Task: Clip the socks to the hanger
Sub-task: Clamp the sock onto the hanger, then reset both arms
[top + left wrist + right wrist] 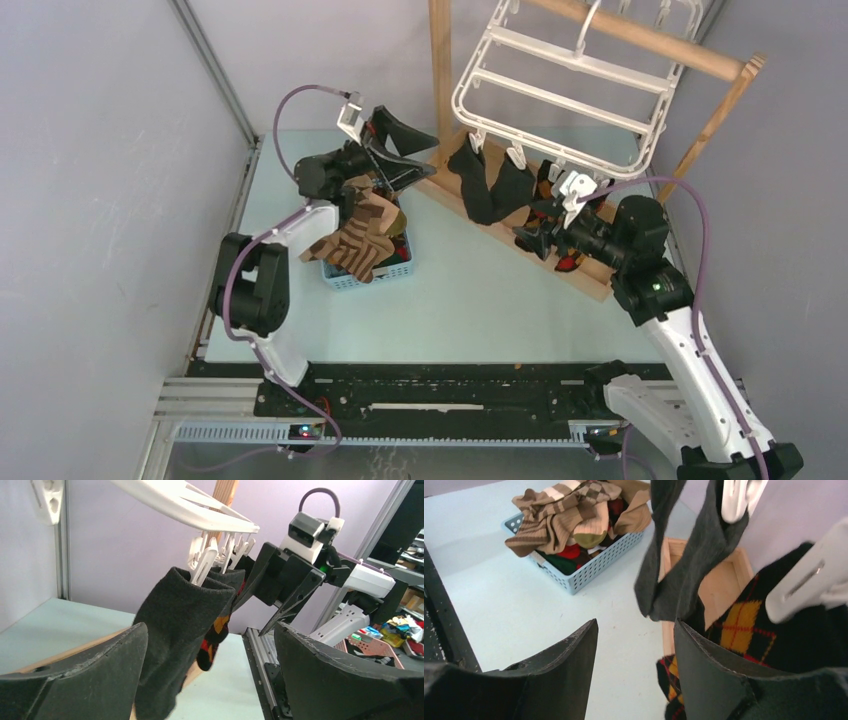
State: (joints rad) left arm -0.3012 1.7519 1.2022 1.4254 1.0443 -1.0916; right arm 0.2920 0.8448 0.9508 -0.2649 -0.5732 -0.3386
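Top external view: the white clip hanger (560, 102) hangs tilted from the wooden stand (650, 40) at the far right. Two plain black socks (485, 190) and two argyle socks (744, 625) dangle from its clips, long axes pointing down.

My left gripper (430, 157) hovers just left of the black socks, jaws spread wide and holding nothing. My right gripper (530, 243) sits low beside the argyle socks, jaws partly apart and empty; a sock lies just outside its right finger.

Unclipped brown striped socks (355, 240) are heaped in the blue basket (385, 275) on the worktop (480, 300), directly beneath and nearer than my left jaws. I judge the left arm closer for the next pick. Nothing stands between them.
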